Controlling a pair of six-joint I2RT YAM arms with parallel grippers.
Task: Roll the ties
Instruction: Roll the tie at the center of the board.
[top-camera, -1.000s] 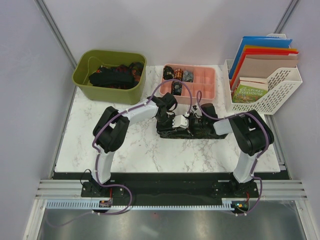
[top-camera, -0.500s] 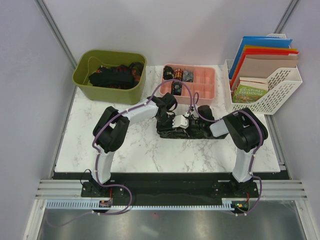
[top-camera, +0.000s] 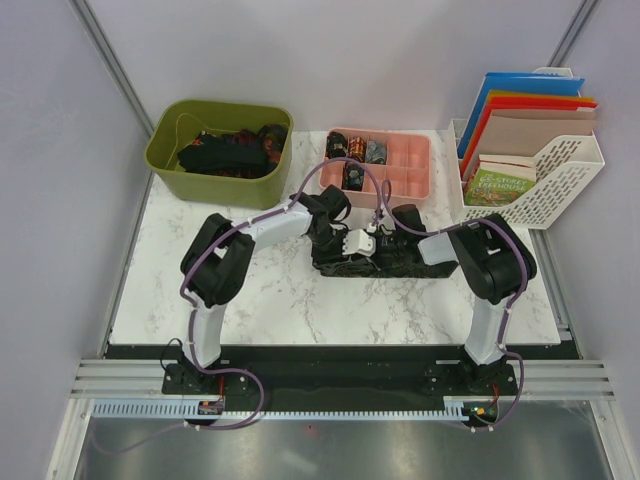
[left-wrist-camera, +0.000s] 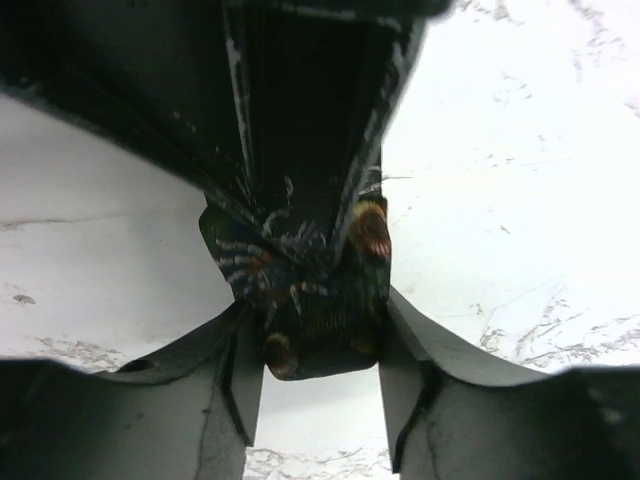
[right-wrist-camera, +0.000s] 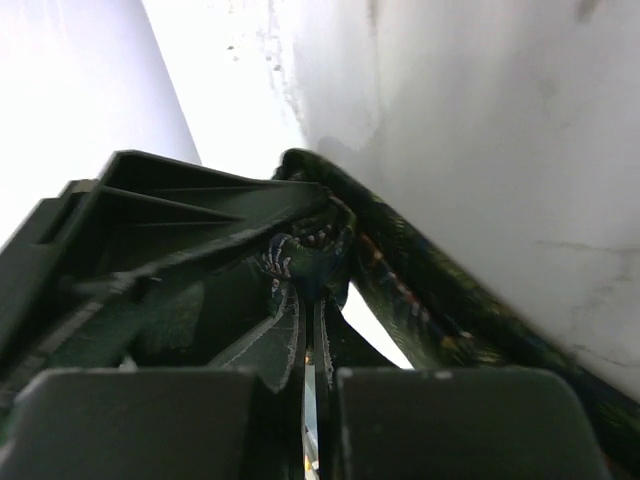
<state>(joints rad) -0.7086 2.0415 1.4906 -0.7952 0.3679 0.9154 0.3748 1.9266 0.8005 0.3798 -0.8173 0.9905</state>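
A dark patterned tie (top-camera: 375, 266) lies bunched on the marble table between both arms. My left gripper (top-camera: 348, 243) is partly open around a folded end of the tie (left-wrist-camera: 315, 320), which sits between my two fingers in the left wrist view. My right gripper (top-camera: 385, 243) is shut on another part of the same tie (right-wrist-camera: 310, 262); its jaws stand almost touching with the cloth pinched at their tips. More ties (top-camera: 228, 152) lie loose in the green bin (top-camera: 165, 158). Rolled ties (top-camera: 355, 148) sit in the pink tray (top-camera: 410, 175).
A white file rack (top-camera: 560, 180) with folders and a book stands at the back right. Purple cables loop over both arms above the tie. The pink tray stands just behind the grippers.
The right arm has drawn in toward the left gripper and its elbow has shifted left. The left gripper has stayed on the tie.
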